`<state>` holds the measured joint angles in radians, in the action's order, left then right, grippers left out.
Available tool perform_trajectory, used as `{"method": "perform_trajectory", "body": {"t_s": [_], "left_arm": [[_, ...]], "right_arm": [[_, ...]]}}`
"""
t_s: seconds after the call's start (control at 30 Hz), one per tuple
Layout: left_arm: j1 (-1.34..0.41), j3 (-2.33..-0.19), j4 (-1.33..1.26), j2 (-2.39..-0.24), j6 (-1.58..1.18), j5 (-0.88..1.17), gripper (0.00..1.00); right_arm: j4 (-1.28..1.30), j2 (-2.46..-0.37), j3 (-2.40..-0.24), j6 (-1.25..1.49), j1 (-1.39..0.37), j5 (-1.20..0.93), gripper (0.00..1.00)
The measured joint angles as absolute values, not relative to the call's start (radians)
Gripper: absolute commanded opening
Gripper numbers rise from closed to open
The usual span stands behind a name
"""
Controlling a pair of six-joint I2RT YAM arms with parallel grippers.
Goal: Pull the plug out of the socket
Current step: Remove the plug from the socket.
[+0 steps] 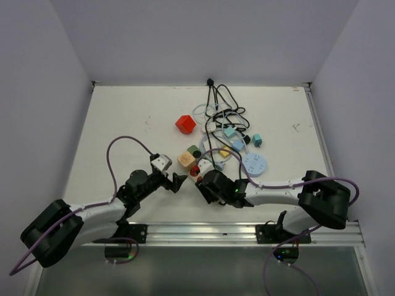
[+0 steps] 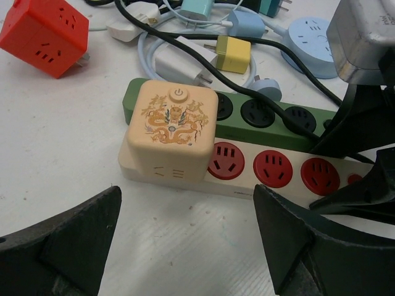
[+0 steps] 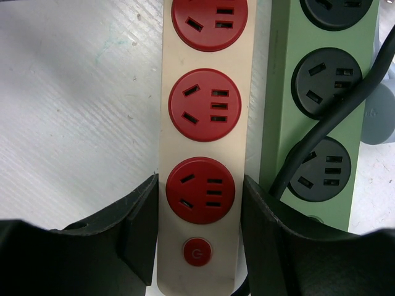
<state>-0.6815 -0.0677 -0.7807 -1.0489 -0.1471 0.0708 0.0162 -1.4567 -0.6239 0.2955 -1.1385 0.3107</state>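
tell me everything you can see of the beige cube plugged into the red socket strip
The beige cube is a rounded, matte plastic adapter standing upright on one end of the cream strip, covering its end socket. Its top shows a power symbol and gold dragon print; its near face has socket slots. Its far side sits by the green strip. The open left gripper is short of it, not touching.

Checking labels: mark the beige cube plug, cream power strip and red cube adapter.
beige cube plug [image 2: 176,120], left wrist view, printed top face.
cream power strip [image 3: 207,60], right wrist view, gap between sockets.
red cube adapter [image 2: 37,52], left wrist view, near face.
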Motion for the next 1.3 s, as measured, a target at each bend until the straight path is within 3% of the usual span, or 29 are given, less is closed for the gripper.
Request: {"method": "perform_trajectory", "body": {"t_s": [0.5,0.77,0.93,1.1,1.3], "left_arm": [[-0.703,-0.235,-0.875,-1.338,-0.009,0.078,0.91],[-0.702,-0.294,-0.871,-1.399,0.030,0.083,0.69],[-0.702,-0.309,-0.869,-1.426,0.048,0.075,0.69],[-0.704,-0.309,-0.863,-1.437,0.049,0.075,0.77],[-0.704,-0.313,-0.819,-1.464,0.048,0.064,0.73]], "right_arm": [[-0.011,-1.449,-0.607,0.278,-1.132,0.286,0.00],[-0.024,-1.444,-0.599,0.264,-1.130,0.268,0.00],[-0.033,-1.437,-0.590,0.264,-1.126,0.260,0.00],[-0.039,-1.435,-0.587,0.260,-1.124,0.254,0.00],[-0.041,-1.433,-0.584,0.254,-1.121,0.243,0.00]]}}
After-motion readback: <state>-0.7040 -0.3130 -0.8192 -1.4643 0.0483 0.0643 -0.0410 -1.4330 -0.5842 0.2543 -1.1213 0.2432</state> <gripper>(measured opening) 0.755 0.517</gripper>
